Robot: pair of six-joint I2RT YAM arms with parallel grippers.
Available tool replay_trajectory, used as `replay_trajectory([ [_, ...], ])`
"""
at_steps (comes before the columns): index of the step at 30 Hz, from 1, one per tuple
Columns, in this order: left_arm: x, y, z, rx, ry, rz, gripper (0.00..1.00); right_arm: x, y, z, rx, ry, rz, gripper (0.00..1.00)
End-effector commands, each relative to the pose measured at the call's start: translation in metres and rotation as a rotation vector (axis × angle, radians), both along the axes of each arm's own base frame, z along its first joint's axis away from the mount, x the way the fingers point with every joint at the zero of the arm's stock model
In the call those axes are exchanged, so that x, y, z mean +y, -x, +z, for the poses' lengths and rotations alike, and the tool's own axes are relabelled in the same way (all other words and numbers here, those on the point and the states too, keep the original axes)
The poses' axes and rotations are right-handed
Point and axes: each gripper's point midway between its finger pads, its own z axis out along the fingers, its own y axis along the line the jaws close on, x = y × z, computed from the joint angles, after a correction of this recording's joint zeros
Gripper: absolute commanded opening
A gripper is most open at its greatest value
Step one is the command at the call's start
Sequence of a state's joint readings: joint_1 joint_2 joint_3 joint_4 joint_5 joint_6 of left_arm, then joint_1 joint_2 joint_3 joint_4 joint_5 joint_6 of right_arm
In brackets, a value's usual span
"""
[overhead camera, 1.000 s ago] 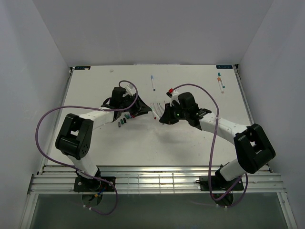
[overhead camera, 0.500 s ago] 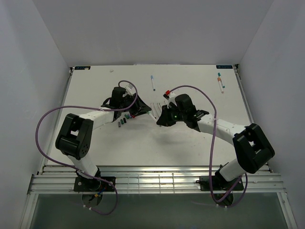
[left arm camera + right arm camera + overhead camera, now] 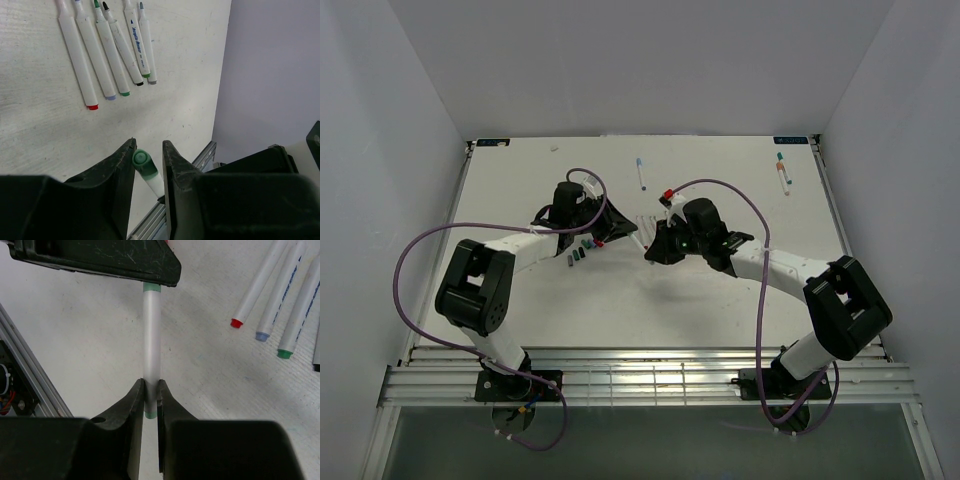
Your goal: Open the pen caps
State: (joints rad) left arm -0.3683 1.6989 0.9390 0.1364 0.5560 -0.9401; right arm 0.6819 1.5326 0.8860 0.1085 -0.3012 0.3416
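My right gripper (image 3: pixel 150 390) is shut on a thin white pen (image 3: pixel 151 335) near its green-banded tail and holds it above the table. The pen's green cap (image 3: pixel 141 161) sits between my left gripper's (image 3: pixel 148 150) fingers, touching one finger (image 3: pixel 125 165), with a small gap to the other. In the right wrist view the capped end (image 3: pixel 151 288) runs under the left gripper's black body (image 3: pixel 100 255). In the top view the two grippers (image 3: pixel 618 228) (image 3: pixel 655 245) meet at mid-table.
Several uncapped white pens (image 3: pixel 100 50) lie side by side on the table, also in the right wrist view (image 3: pixel 280 305). Several loose caps (image 3: pixel 578 250) lie by the left arm. A blue-capped pen (image 3: pixel 640 172) and two capped pens (image 3: pixel 783 170) lie farther back.
My right arm has moved left with the pen, bringing its capped end in between the left gripper's fingers. The left arm has barely moved.
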Motion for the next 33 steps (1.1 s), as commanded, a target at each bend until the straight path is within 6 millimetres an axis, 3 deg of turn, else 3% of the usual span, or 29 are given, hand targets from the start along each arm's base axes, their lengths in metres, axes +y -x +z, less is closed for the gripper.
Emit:
replay_trajectory([
  [1,-0.004,0.004,0.029,-0.060,0.060,-0.016,0.37,0.010,-0.012,0.021,-0.067,-0.052,-0.016,0.08],
  [7,-0.004,0.005,0.030,-0.058,0.070,-0.018,0.34,0.011,-0.015,0.025,-0.080,-0.059,-0.025,0.08],
  [10,-0.005,0.006,0.031,-0.060,0.073,-0.022,0.26,0.012,-0.015,0.026,-0.082,-0.061,-0.025,0.08],
  [13,-0.005,0.007,0.031,-0.062,0.077,-0.027,0.08,0.012,-0.014,0.027,-0.087,-0.061,-0.016,0.08],
  [15,-0.006,0.007,0.031,-0.061,0.079,-0.031,0.00,0.013,-0.016,0.028,-0.095,-0.053,-0.012,0.15],
  [16,-0.006,0.008,0.031,-0.059,0.080,-0.034,0.00,0.013,-0.016,0.022,-0.086,-0.031,0.001,0.20],
  [17,-0.006,0.009,0.032,-0.060,0.082,-0.038,0.00,0.017,-0.020,0.028,-0.097,-0.032,0.008,0.27],
  [20,-0.006,0.010,0.032,-0.059,0.083,-0.039,0.00,0.023,-0.027,0.031,-0.098,-0.024,0.024,0.32],
  [28,-0.004,0.013,0.041,-0.083,0.088,-0.042,0.00,0.039,-0.036,0.028,-0.067,-0.033,0.051,0.34],
  [33,-0.006,0.012,0.047,-0.092,0.096,-0.043,0.00,0.043,-0.033,0.022,-0.046,-0.037,0.073,0.31],
])
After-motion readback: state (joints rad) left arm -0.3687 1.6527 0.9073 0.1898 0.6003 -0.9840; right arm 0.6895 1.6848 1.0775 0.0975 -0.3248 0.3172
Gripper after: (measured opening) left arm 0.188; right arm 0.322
